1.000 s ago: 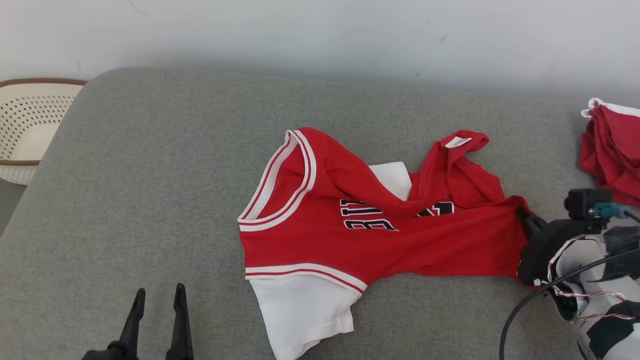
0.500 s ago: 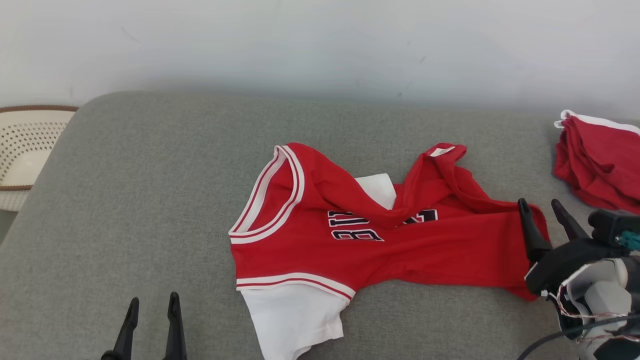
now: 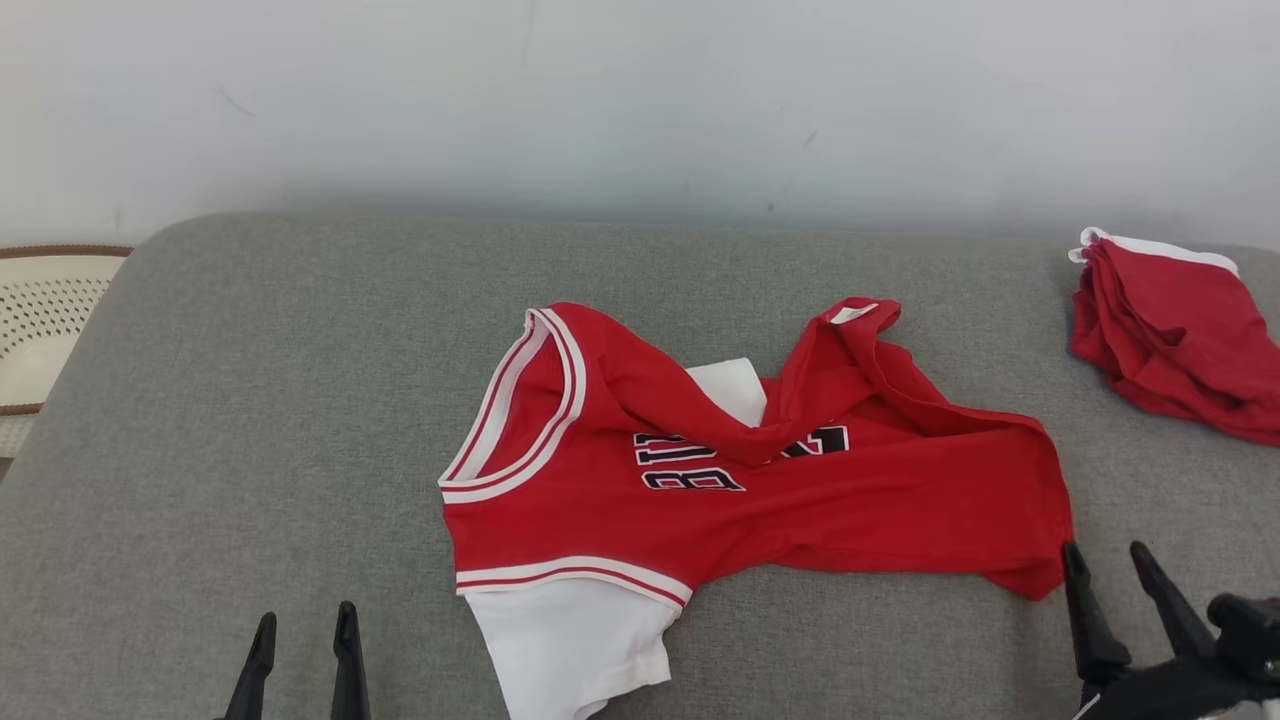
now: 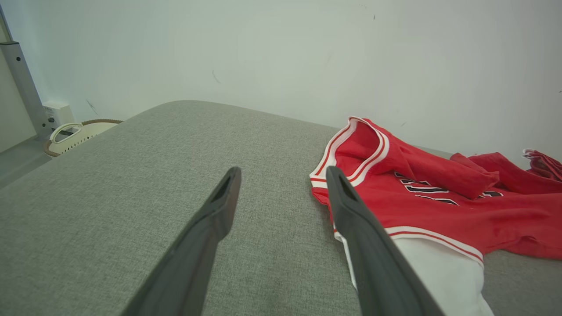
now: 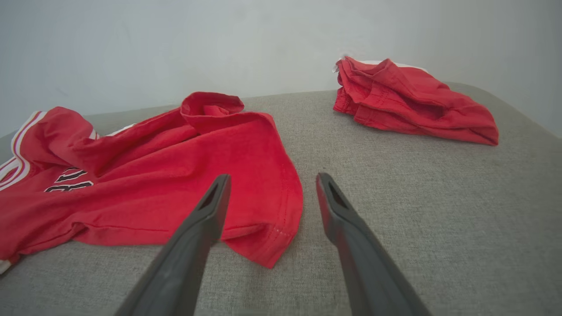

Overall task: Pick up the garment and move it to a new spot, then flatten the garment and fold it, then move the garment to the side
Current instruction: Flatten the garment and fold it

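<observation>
The garment [image 3: 760, 470] is a red jersey with white sleeves, a striped collar and dark lettering. It lies rumpled in the middle of the grey cushion [image 3: 300, 400], its collar toward the left and its hem toward the right. My right gripper [image 3: 1108, 550] stands open just below the hem corner, apart from the cloth. In the right wrist view that gripper [image 5: 272, 177] has the hem corner of the garment [image 5: 184, 175] ahead between its fingers, untouched. My left gripper [image 3: 305, 620] is open at the lower left; in its wrist view the left gripper [image 4: 283, 170] points past the garment's [image 4: 430, 197] collar side.
A second red cloth [image 3: 1175, 335] lies bunched at the cushion's far right, also seen as the red cloth [image 5: 408, 103] in the right wrist view. A perforated cream basket [image 3: 40, 320] sits off the left end. A pale wall runs behind.
My right gripper opened, let go of the jersey's hem and drew back toward me. The hem now lies flat on the cushion. The head camera tilted, shifting the whole picture.
</observation>
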Controlling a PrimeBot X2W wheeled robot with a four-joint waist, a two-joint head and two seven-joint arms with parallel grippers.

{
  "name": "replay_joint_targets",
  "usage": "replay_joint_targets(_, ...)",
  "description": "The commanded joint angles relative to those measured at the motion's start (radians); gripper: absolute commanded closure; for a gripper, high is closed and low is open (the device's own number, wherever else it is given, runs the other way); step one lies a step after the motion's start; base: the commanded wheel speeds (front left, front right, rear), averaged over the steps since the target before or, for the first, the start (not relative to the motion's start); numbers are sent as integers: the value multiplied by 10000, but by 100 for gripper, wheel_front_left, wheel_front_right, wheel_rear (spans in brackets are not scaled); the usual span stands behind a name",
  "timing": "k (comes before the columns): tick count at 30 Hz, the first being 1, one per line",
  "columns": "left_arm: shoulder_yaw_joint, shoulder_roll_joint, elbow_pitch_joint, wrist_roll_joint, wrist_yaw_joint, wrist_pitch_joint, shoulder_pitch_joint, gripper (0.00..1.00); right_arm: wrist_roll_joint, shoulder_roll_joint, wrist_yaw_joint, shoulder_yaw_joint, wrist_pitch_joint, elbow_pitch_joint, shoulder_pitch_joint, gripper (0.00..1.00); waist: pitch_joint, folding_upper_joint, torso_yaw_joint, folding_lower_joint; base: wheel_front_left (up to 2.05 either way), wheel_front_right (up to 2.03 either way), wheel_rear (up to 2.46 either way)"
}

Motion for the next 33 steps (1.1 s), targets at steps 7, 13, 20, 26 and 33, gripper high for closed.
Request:
replay_joint_targets(7, 49, 5, -59, -71, 9, -8, 139, 0, -886, 770, -2, -704, 16, -427, 1149, 0, 15, 0, -59, 0, 0, 0, 0)
replay_joint_targets(13, 4, 3, -24, -105, 25, -8, 133, 0, -1157, 1129, -1, -1063, 387, -62, 895, 0, 23, 0, -120, 0, 0, 0, 0)
replay_joint_targets(20, -52, 3, 10, -101, -2, -8, 28, 0, -1016, 1019, -2, -1057, 523, 662, 221, 0, 58, 0, -20, 0, 0, 0, 0)
replay_joint_targets(26, 11, 3, 15, -65, -33, -8, -29, 0, -663, 922, -2, -1003, 615, 1633, -449, 0, 144, 0, 99, 0, 0, 0, 0)
replay_joint_targets(33, 7, 3, 44, -41, -98, -8, -171, 0, -285, 919, -2, -606, 561, 2766, -1172, 26, 298, 0, 206, 0, 0, 0, 0)
